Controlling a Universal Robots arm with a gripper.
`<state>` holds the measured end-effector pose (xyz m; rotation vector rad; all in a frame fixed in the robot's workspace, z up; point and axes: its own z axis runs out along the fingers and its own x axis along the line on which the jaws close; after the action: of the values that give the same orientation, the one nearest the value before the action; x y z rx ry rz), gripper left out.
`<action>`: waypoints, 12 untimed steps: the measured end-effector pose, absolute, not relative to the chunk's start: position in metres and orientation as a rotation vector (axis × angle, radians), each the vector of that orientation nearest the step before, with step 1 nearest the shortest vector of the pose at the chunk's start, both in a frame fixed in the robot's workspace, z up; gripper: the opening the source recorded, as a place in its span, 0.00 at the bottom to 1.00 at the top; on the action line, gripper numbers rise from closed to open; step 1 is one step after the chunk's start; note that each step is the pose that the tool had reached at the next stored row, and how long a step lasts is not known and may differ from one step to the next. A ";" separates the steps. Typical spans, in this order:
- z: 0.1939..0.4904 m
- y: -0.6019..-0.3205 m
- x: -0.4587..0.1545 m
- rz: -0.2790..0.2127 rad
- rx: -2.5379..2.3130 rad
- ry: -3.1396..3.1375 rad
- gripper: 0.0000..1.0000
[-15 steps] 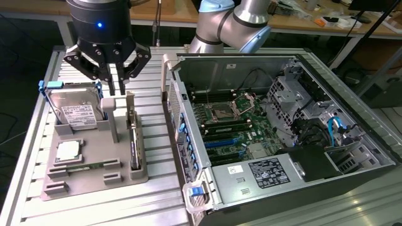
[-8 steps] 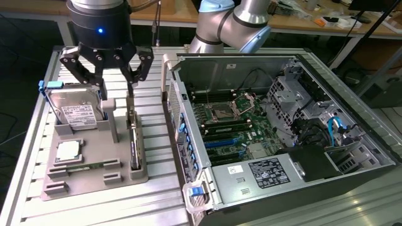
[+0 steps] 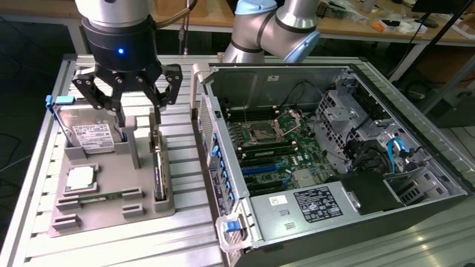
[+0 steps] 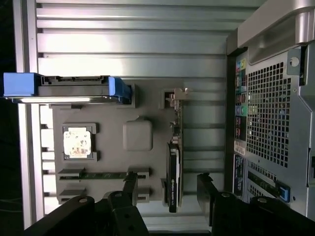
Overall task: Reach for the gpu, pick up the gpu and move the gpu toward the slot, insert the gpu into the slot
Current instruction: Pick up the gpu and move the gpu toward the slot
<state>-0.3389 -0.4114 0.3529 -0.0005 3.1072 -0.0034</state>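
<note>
The gpu [image 3: 157, 161] stands on its edge in a groove of the grey holder tray [image 3: 111, 207]. In the wrist view the gpu [image 4: 173, 162] is a thin dark strip with its silver bracket at the far end. My gripper [image 3: 138, 109] hangs open just above the card, not touching it. One black finger [image 4: 130, 186] is on each side of the card in the wrist view, where the gripper [image 4: 167, 189] straddles it with a wide gap. The blue slot [image 3: 260, 167] lies on the green motherboard inside the open computer case [image 3: 349, 83].
A silver hard drive [image 3: 93, 136] with blue rails stands in the holder beside the card. A square CPU chip [image 4: 77, 142] and a memory stick [image 4: 98, 175] lie in the holder too. The case's perforated rear wall [image 4: 273, 113] rises close to the card.
</note>
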 end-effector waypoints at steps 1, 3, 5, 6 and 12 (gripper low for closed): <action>0.351 -0.412 -0.339 -0.003 0.000 3.107 0.60; 0.348 -0.415 -0.339 -0.004 0.000 3.107 0.60; 0.346 -0.418 -0.339 -0.005 -0.001 3.107 0.60; 0.345 -0.419 -0.338 -0.007 -0.001 3.107 0.60; 0.336 -0.423 -0.328 -0.009 -0.002 3.107 0.60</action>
<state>-0.3278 -0.4226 0.3356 -0.0021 3.1073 -0.0090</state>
